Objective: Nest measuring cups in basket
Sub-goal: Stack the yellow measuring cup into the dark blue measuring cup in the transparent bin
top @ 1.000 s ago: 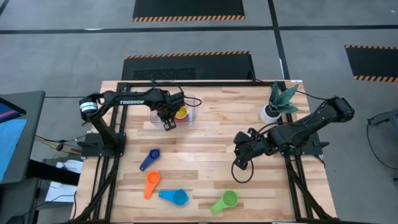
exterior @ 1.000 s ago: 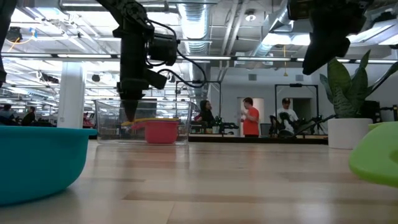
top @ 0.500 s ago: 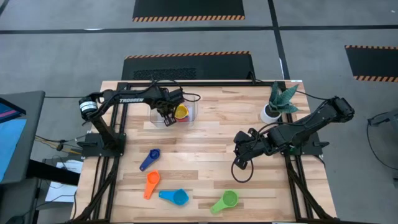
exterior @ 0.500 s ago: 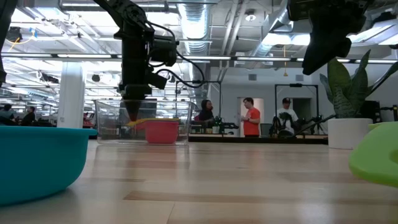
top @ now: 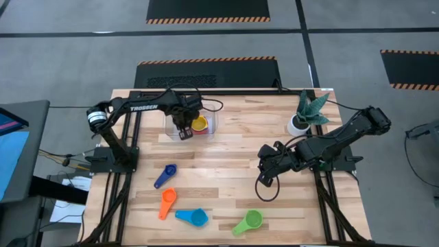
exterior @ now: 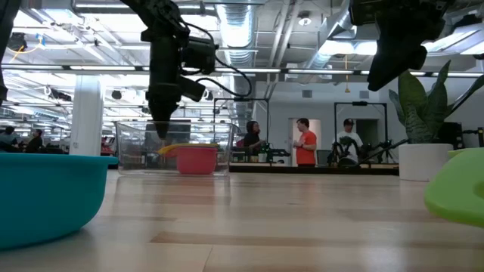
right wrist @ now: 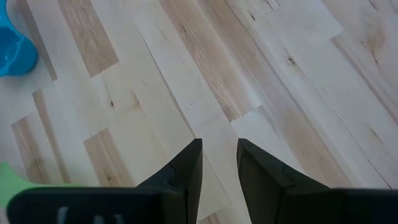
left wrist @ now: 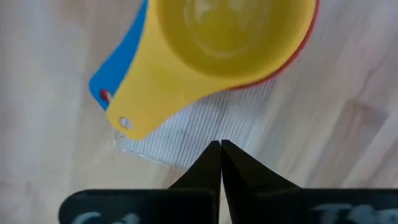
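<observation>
The clear basket [top: 210, 127] stands at the table's far middle. In it a yellow cup [left wrist: 230, 37] sits nested in a red cup [left wrist: 297, 57], and a blue handle [left wrist: 118, 71] sticks out from under them. My left gripper [left wrist: 220, 148] is shut and empty. It hangs over the basket's left part [top: 182, 130], beside the yellow handle [left wrist: 134, 115]. Dark blue [top: 164, 175], orange [top: 167, 202], light blue [top: 193, 217] and green [top: 248, 221] cups lie on the table's near half. My right gripper [right wrist: 219, 155] is open and empty above bare table at the right [top: 265, 180].
A white plant pot [top: 298, 125] with a green plant stands at the table's far right. In the low view the light blue cup [exterior: 45, 196] and the green cup [exterior: 457, 196] fill the near corners. Bare wood lies between the basket and the loose cups.
My left gripper has risen a little over the basket and shifted slightly toward the table's left. The nested cups stay in the basket. My right arm has kept still.
</observation>
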Robot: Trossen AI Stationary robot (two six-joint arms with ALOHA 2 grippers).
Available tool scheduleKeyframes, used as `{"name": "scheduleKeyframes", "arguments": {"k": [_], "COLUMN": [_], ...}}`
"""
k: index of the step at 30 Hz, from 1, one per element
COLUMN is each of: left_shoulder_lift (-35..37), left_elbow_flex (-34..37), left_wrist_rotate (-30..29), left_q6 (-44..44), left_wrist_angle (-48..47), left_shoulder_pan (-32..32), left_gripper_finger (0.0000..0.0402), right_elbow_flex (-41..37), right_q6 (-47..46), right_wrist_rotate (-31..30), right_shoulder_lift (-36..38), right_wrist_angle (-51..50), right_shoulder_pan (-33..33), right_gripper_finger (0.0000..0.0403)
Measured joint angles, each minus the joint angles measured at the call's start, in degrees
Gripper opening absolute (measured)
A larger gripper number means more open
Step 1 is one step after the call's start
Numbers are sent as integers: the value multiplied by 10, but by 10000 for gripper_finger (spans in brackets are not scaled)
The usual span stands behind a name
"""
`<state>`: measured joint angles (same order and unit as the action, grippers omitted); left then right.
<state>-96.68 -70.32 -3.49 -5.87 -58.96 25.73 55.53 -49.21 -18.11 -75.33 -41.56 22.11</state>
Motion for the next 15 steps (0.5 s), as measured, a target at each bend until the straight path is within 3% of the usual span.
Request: {"name": "scheduleKeyframes", "arguments": {"k": [10, 15], "left_shoulder_lift": [0, 0], "left_elbow_flex": [46, 46], "left_wrist_rotate": [-28, -38], "left_q6": [-56, -71], "left_wrist_angle": [96, 100], "left_shoulder_pan": [21, 39], "left_gripper_finger": [0, 0], "right_elbow_flex": [0, 0], "right_q6": [0, -1], "right_wrist_rotate": [0, 0], "right_shoulder_lift": [0, 0], "right_wrist_angle": [0, 0], "right_shoulder_pan": [0, 0], "right_gripper_finger": [122, 122]}}
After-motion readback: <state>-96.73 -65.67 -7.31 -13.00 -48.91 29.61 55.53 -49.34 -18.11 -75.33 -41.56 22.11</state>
